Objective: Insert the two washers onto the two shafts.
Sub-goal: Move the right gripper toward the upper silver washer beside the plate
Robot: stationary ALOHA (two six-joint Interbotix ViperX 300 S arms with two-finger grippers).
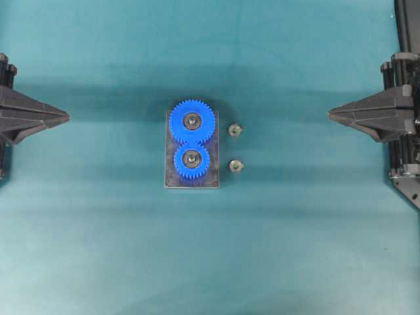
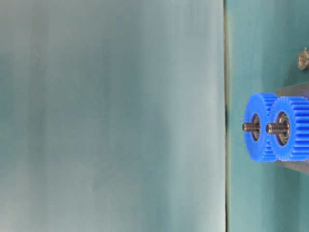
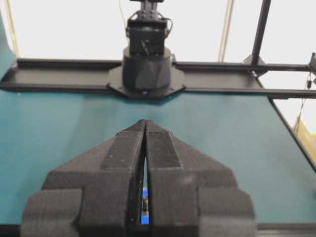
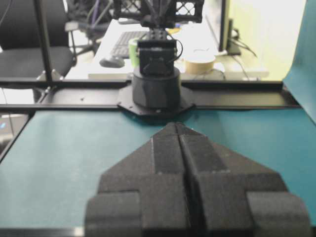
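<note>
Blue gears (image 1: pixel 192 139) sit on both shafts; two washers (image 1: pixel 235 130) lie just right of them on the table (image 1: pixel 295 249). Right claw (image 1: pixel 331 115), pinched together and empty like the left claw (image 1: pixel 67 117), should open, then descend squarely over one washer.

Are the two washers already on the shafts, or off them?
Off. Both washers lie on the teal cloth beside the base plate, and both threaded shafts stick out bare through the blue gears.
</note>
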